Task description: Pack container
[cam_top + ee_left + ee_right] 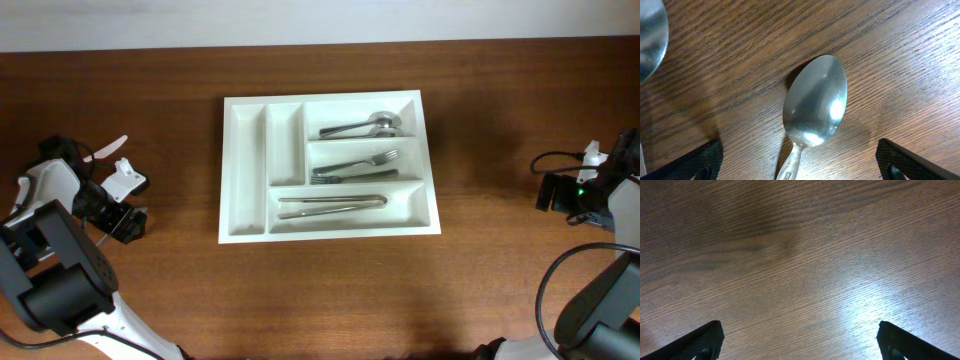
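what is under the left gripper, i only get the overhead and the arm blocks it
observer: A metal spoon lies flat on the wood, its bowl pointing away from the wrist, between the open fingers of the left gripper.
operator: any other cutlery loose over there
observer: The left wrist view catches the edge of a second shiny metal piece at its upper left corner. Too little shows to tell what it is.
operator: and the right arm, anything in it
observer: No. The right gripper is open over the bare table, with only wood grain between its fingers.
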